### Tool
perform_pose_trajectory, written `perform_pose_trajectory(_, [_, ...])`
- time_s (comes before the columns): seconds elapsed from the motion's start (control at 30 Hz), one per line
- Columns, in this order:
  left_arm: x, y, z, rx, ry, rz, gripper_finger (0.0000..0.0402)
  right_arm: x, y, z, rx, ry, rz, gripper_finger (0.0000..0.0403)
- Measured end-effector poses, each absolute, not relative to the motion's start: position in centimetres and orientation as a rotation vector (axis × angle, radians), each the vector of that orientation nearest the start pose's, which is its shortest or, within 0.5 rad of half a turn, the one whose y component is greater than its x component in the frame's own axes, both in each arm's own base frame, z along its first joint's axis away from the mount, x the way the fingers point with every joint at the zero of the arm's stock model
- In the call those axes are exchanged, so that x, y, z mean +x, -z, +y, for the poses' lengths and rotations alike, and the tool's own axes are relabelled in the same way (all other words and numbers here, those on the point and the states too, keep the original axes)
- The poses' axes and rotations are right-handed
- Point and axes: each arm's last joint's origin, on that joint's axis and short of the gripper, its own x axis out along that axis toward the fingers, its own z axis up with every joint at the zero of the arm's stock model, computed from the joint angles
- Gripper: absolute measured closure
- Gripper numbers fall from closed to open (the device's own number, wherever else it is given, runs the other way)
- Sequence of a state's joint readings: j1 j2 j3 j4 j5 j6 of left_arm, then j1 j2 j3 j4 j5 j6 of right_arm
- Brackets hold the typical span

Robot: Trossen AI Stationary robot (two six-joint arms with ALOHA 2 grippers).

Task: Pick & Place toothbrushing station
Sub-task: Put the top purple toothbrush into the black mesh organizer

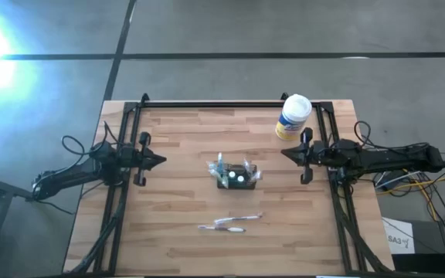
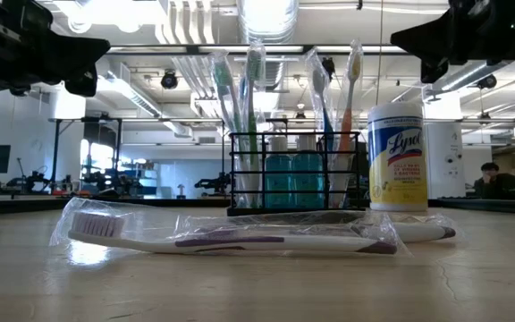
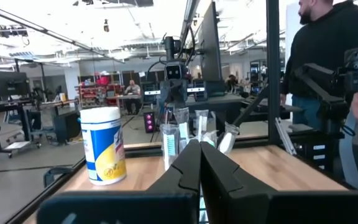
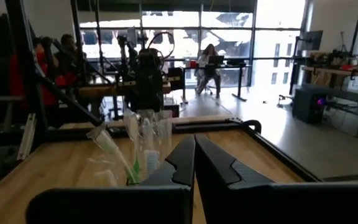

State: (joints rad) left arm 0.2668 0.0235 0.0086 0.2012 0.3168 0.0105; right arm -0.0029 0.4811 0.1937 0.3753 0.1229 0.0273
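While both jaws pressed together, toothbrushing station [image 1: 235,174] mid-table between L gripper [image 1: 161,161] & R gripper [image 1: 286,154], seemingly untouched.

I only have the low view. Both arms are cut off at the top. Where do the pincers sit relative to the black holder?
Observer: From above, the left pincer hovers left of the toothbrushing station, the right pincer to its right, both clear of it.
Operator: Open or shut?
Observer: Both shut and holding nothing; the left wrist view shows the fingers pressed together.
Operator: The wrapped toothbrush looks right against the holder here. Is it?
Observer: No. In the high view the wrapped toothbrush lies apart from the station, toward the table's front edge.
Operator: And the Lysol canister?
Observer: The canister stands at the back right of the table, just behind the right pincer.
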Motion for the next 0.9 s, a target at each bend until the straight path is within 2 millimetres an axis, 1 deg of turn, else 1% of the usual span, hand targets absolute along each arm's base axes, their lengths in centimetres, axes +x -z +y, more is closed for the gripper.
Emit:
perform_pose_trajectory(0.2, [9.4,-18.7,1.6,0.005,0.056,-0.213,0.0397,13.4,-20.7,0.0,0.032,0.039,-0.031,0.0394])
perform_pose_trajectory(0.33, [9.3,-18.8,1.6,-0.079,0.063,-0.215,0.0397,13.3,-19.6,0.5,0.062,-0.005,-0.002,0.0394])
perform_pose_trajectory(0.47, [9.3,-19.0,1.8,-0.169,0.017,-0.223,0.0397,13.2,-19.1,1.3,0.067,-0.054,0.019,0.0394])
perform_pose_trajectory(0.9, [9.4,-18.5,1.9,-0.137,-0.012,-0.193,0.0396,13.4,-18.7,2.2,0.039,-0.100,0.054,0.0394])
